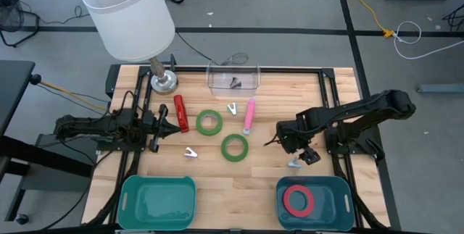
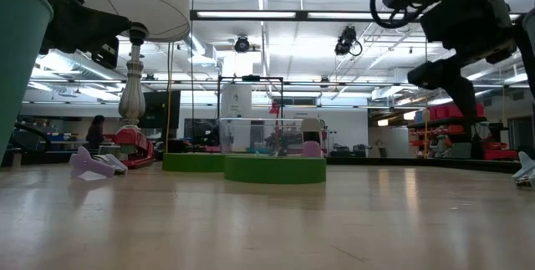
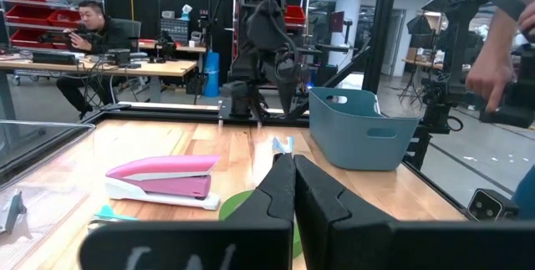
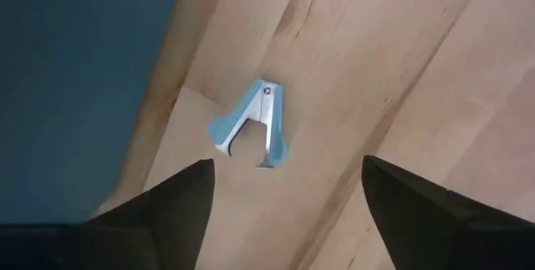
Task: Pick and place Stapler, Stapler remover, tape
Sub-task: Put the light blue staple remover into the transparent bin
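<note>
High view: red tape (image 1: 298, 200) already in right bin (image 1: 346, 206); right pincer (image 1: 304, 158) hangs released over a stapler remover (image 1: 294, 164). Right wrist view: remover centred between fingers (lined up for pickup). Left pincer (image 1: 161, 122) clenched, parked left.

Right gripper (image 1: 303, 156) points down with fingers spread wide; left gripper (image 1: 165, 124) fingers pressed together
</note>
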You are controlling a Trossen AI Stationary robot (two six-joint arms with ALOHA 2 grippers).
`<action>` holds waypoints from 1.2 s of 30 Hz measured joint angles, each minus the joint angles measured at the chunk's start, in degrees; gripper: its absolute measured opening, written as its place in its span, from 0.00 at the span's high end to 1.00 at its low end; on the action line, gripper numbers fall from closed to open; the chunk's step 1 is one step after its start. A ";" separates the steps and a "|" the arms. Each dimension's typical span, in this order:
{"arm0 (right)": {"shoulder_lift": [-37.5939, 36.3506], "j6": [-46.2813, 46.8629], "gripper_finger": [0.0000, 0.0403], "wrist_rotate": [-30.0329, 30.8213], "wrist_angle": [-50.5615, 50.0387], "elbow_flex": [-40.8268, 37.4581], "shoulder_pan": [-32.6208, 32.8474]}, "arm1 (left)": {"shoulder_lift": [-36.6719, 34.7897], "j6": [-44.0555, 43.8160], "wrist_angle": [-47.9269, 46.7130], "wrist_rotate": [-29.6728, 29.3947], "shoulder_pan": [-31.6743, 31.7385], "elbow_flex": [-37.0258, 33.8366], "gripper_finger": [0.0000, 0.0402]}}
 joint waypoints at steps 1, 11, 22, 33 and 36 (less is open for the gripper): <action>0.22 0.09 0.27 -0.01 0.58 -0.42 0.17 | 0.00 0.00 0.00 -0.02 0.00 0.02 0.99; 3.19 3.41 0.33 0.02 6.73 -5.00 1.23 | 0.00 0.02 -0.02 -0.02 0.00 0.00 0.99; 5.08 5.60 0.44 0.11 8.27 -7.64 1.23 | 0.00 0.02 0.00 -0.02 0.00 0.00 0.99; 5.12 5.60 0.57 0.10 10.77 -7.88 1.23 | 0.00 0.02 0.00 0.00 0.02 0.01 0.99; 5.23 5.60 0.61 0.11 10.78 -8.01 1.23 | 0.00 0.02 0.00 -0.02 0.02 0.02 0.99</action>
